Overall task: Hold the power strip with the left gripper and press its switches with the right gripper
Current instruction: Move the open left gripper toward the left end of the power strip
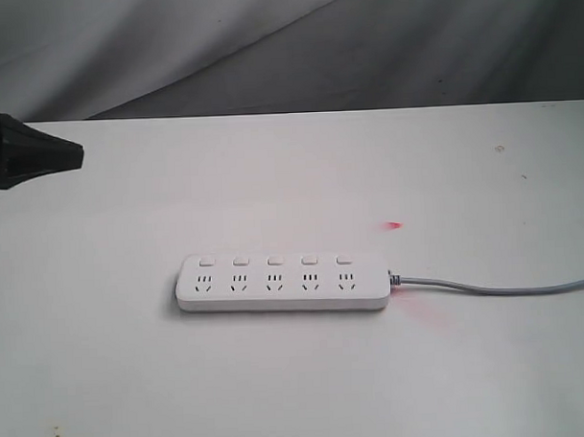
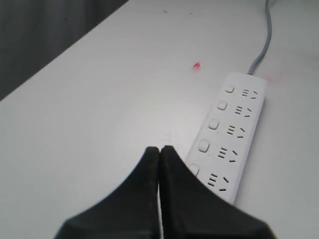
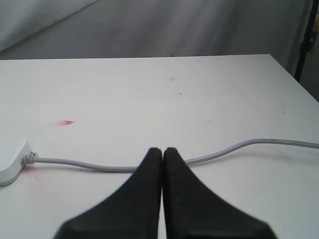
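Observation:
The white power strip (image 1: 283,283) lies flat in the middle of the table, its row of small square switches (image 1: 275,261) along the far side and its grey cord (image 1: 496,287) running off to the right. My left gripper (image 1: 77,156) hovers at the far left, well away from the strip, shut and holding nothing. In the left wrist view the strip (image 2: 234,128) lies just past my closed left gripper (image 2: 160,149). My right gripper (image 3: 162,150) is also shut and empty, above the cord (image 3: 214,155); only the strip's end (image 3: 11,160) shows there. The exterior view does not show the right gripper.
A small red mark (image 1: 395,224) sits on the table (image 1: 279,382) behind the strip's cord end, with a faint red glow by the cord entry. Grey cloth (image 1: 363,43) hangs behind the table's far edge. A dark stand (image 3: 305,40) rises beyond the table's corner.

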